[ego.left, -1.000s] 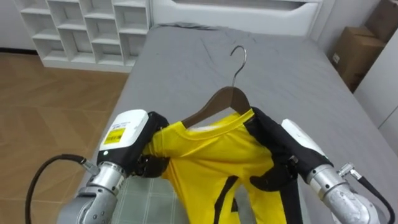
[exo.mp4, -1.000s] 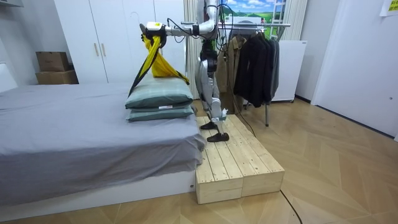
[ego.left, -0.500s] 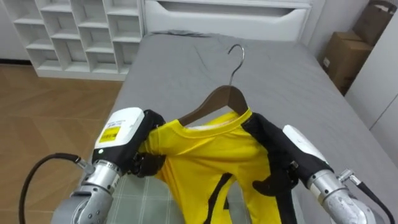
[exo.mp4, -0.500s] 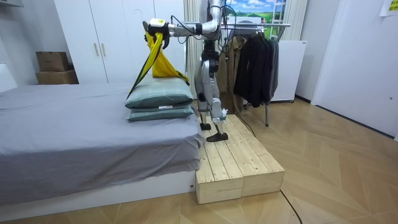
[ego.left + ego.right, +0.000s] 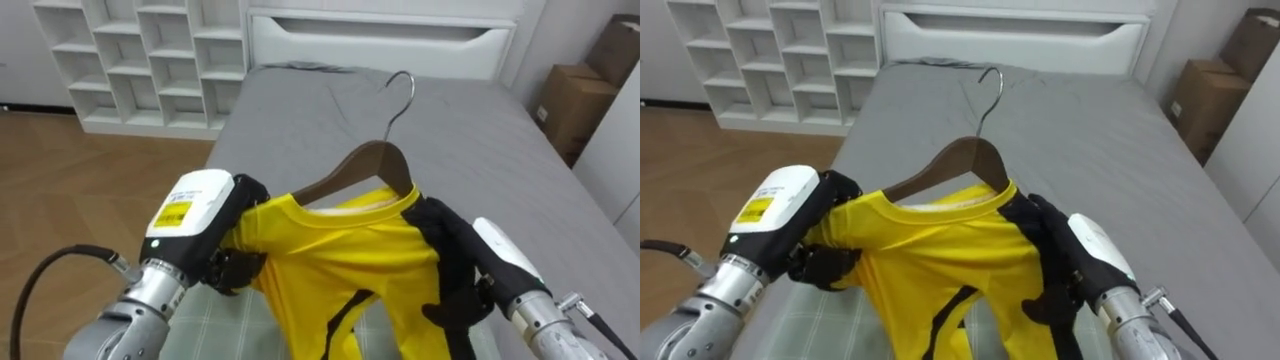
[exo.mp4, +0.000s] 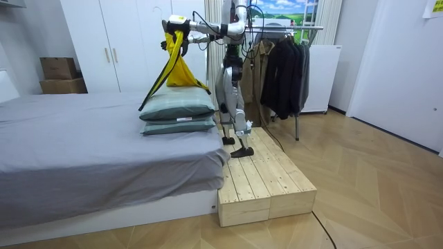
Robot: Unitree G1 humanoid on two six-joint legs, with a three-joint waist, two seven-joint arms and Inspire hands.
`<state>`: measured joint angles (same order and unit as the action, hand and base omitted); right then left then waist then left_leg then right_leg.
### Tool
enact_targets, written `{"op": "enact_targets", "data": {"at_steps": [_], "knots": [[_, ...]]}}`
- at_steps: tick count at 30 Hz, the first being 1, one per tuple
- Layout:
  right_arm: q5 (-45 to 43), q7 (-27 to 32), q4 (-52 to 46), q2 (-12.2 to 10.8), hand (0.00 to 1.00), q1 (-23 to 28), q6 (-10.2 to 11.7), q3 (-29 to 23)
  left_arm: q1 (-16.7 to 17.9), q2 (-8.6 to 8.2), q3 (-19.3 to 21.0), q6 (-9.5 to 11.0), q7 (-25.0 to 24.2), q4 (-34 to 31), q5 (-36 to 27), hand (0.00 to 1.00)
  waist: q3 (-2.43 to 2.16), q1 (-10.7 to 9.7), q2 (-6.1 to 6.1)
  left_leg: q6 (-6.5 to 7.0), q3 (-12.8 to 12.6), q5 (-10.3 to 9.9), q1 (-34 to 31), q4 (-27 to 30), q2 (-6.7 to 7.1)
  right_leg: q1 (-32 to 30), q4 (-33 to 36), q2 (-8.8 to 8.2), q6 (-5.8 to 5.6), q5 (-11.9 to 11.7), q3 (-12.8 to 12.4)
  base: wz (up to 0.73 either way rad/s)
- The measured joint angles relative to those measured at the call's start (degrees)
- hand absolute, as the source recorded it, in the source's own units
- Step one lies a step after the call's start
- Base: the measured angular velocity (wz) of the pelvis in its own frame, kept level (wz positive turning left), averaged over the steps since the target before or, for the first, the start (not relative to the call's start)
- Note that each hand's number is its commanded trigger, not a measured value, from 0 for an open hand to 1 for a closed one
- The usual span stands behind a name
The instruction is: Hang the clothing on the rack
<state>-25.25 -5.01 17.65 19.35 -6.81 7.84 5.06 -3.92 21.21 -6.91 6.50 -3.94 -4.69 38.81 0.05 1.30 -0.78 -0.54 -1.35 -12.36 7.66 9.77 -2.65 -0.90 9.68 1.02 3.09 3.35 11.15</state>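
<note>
A yellow shirt (image 5: 340, 250) with black trim hangs on a wooden hanger (image 5: 365, 165) whose metal hook (image 5: 402, 88) points up, away from me. My left hand (image 5: 232, 268) is shut on the shirt's left shoulder. On the other side, my right hand (image 5: 455, 265) is open beside the black-edged right shoulder. My left hand holds the shirt out in front of me above the bed. In the room view the shirt (image 6: 176, 66) hangs from my raised left arm, with its hem reaching the pillows.
I stand on a wooden platform (image 6: 266, 183) beside the grey bed (image 5: 440, 130). Stacked green checked pillows (image 6: 178, 111) lie under the shirt. A clothes rack (image 6: 287, 28) with dark garments stands behind me. White shelves (image 5: 150, 50) and cardboard boxes (image 5: 580, 90) flank the bed's far end.
In the room view my left hand has moved slightly higher and my right hand slightly lower. My left hand keeps its hold.
</note>
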Motion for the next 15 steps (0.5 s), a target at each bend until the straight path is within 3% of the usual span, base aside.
{"op": "enact_targets", "data": {"at_steps": [11, 15], "knots": [[0.24, 0.16, -0.06, 0.16, 0.0, 0.02, 0.09, -0.08, 2.15, 0.72, 1.12, -0.17, -8.18, 0.0, -9.29, 1.0, 0.15, -1.03, 0.77, 0.0, 0.01, 0.0, 0.05, -0.1, 0.19, 0.16, 0.02, 0.02, -0.18, 0.19, -0.04, 0.01], [0.18, 0.22, 0.3, 0.17, 0.0, 0.06, 0.09, -0.05, 2.32, 0.85, 1.17, -0.19, -9.68, 0.0, -9.9, 1.0, 0.39, -1.06, 1.47, 0.0, 0.01, 0.0, -0.02, -0.14, 0.19, 0.15, 0.03, 0.01, -0.24, 0.3, 0.0, 0.02]]}}
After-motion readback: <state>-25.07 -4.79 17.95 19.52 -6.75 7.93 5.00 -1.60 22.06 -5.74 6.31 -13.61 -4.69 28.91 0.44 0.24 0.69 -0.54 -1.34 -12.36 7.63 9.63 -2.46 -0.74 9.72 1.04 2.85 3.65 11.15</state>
